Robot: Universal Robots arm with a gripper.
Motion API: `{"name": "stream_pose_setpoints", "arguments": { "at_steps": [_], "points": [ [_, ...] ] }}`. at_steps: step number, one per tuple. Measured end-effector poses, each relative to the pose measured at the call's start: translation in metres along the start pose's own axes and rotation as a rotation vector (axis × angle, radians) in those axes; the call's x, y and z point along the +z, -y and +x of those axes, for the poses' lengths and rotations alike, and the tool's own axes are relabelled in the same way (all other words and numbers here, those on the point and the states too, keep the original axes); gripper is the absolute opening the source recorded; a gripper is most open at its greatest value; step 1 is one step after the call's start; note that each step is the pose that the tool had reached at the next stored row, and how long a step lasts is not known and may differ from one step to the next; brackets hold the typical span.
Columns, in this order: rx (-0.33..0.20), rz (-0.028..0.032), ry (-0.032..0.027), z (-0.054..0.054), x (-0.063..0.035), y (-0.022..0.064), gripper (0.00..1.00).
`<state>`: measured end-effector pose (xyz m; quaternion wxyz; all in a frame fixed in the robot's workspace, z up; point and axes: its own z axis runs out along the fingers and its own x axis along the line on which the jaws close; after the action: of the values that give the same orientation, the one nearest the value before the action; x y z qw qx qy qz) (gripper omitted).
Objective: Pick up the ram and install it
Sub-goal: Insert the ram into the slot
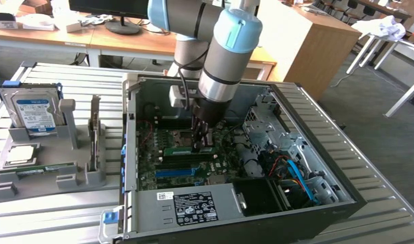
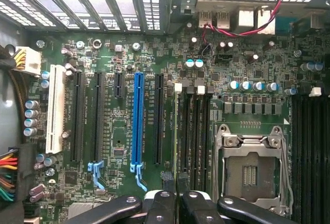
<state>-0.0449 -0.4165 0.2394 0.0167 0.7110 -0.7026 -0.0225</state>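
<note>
Your gripper [image 1: 201,144] is down inside the open computer case [image 1: 316,152], right over the motherboard [image 2: 124,147]. The jaws are nearly closed, and in the exterior view they pinch the ram [image 1: 188,150], a thin green stick held on edge directly beneath them. Its long axis runs across the board towards the exterior view's left and right, parallel to the blue slot [image 1: 174,172] nearer the camera. In the wrist view the jaw tips meet at a dark edge lined up over the black memory slots [image 2: 193,131] beside the processor socket [image 2: 251,170]; whether the stick already touches a slot, you cannot tell. A second green stick [image 1: 37,169] lies in the grey holder [image 1: 48,180] on the worktop [image 1: 58,213], well apart from the case.
</note>
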Motion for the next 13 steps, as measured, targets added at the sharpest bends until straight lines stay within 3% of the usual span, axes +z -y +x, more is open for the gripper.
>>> {"name": "stream_pose_setpoints", "arguments": {
  "at_steps": [13],
  "points": [
    [0.001, 0.0, 0.0002, 0.0, 0.0071, 0.0004, 0.13]
  ]
}}
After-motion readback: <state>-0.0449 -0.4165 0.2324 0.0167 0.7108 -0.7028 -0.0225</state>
